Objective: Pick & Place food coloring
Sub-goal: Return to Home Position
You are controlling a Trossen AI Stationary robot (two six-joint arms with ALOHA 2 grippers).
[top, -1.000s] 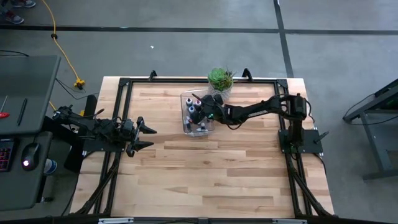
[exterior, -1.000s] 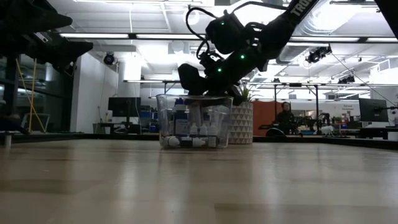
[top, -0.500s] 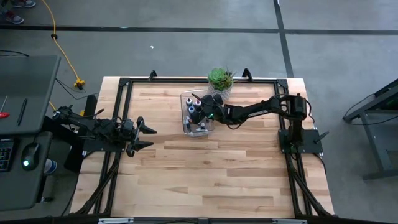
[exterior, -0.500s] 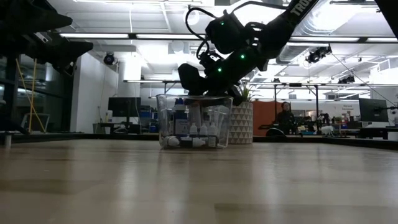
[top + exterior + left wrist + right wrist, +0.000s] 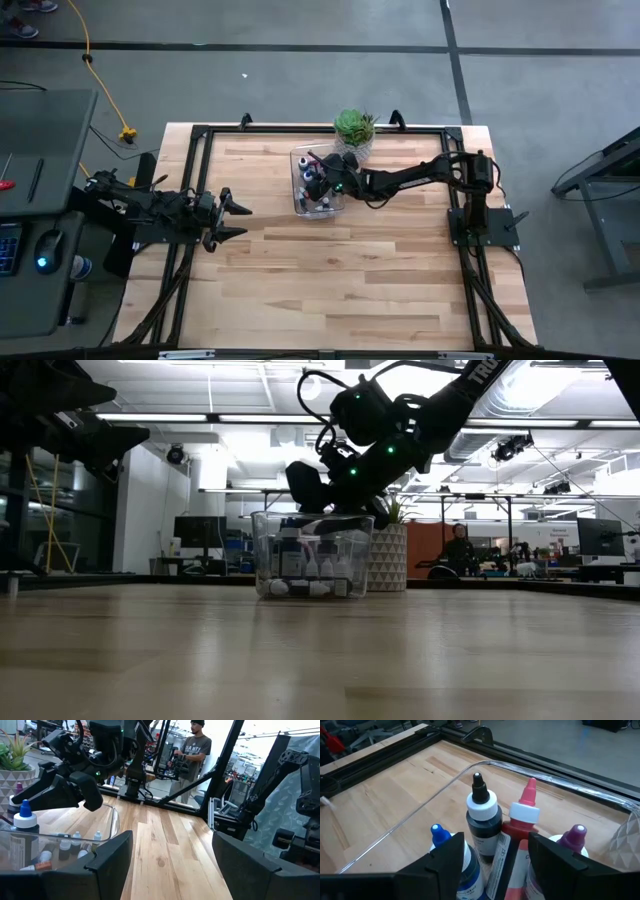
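Left arm (image 5: 160, 208) is held raised at the counter's (image 5: 300, 290) left edge, reaching inward, jaws released and empty. Over in the middle, the food coloring bottles (image 5: 481, 812) stand inside the clear bin (image 5: 262, 540). The right arm (image 5: 410, 177) stretches across, jaws spread around the red one, gripping nothing.

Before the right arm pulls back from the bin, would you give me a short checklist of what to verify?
1. Right gripper empty: ok, fingers open, gripping nothing.
2. Food coloring bottles inside the bin: ok, all those seen sit within its walls.
3. Strays on the table: ok, none seen in the high view.
4. Potted plant clear of the arm: cannot tell, it stands right beside the bin and the arm.
5. Left gripper out of the way: ok, open at the table's left edge.
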